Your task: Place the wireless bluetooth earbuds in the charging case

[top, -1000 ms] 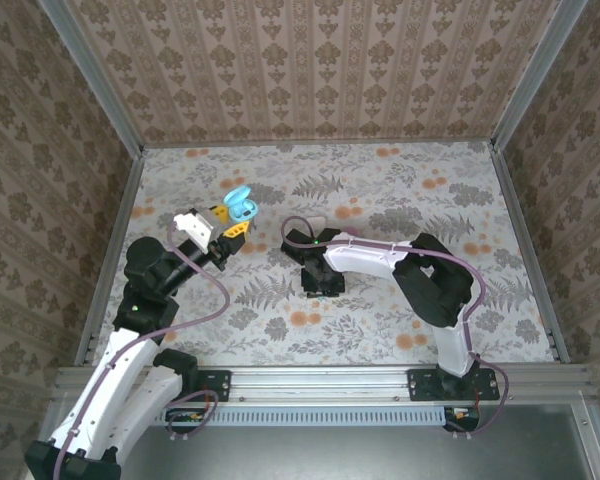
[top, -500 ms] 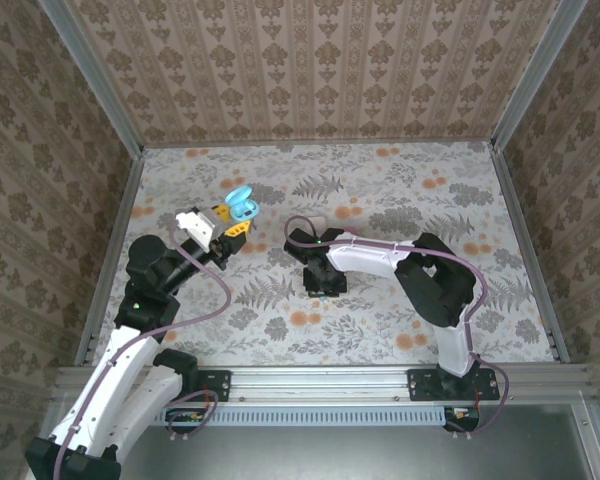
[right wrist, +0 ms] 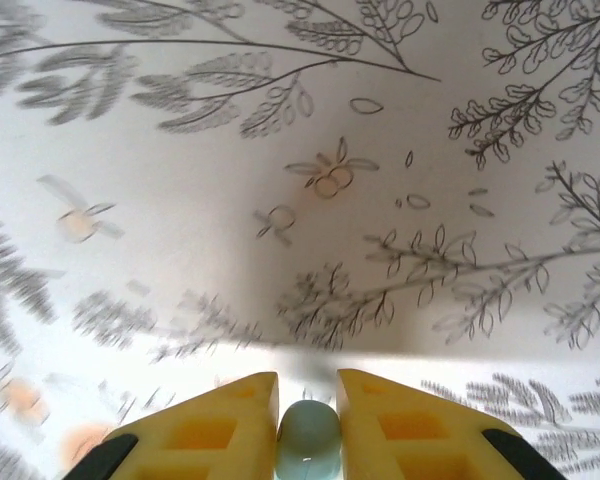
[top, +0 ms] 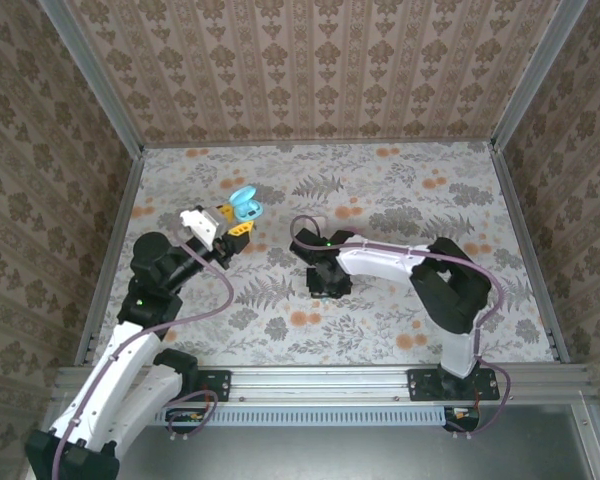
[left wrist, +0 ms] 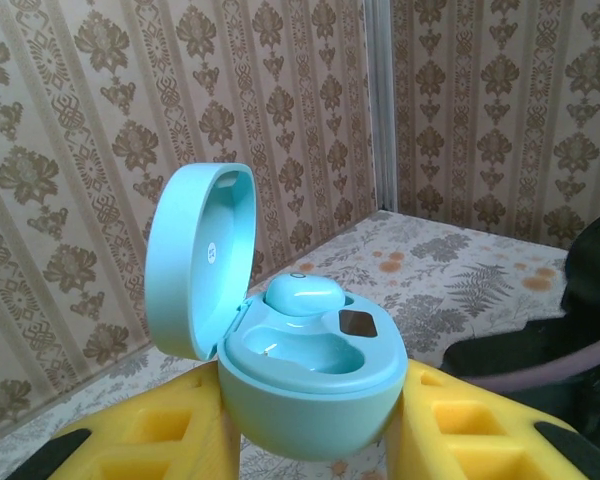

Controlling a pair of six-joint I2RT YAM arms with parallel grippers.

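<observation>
left tool (left wrist: 312,405) aloft, clamped | right tool (right wrist: 308,410) low, pinched

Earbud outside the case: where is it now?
Right wrist view, bottom centre: the teal earbud is pinched between the right gripper's yellow fingers, over the table. The open case is in the left gripper.

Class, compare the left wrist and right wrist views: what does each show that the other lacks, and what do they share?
Left wrist: left gripper clamping an open, glossy teal plastic charging case, one teal bean-shaped earbud seated inside, wallpapered walls behind. Right wrist: right gripper pinching a small pale-teal earbud. Both: yellow fingers, floral table cover.
</observation>
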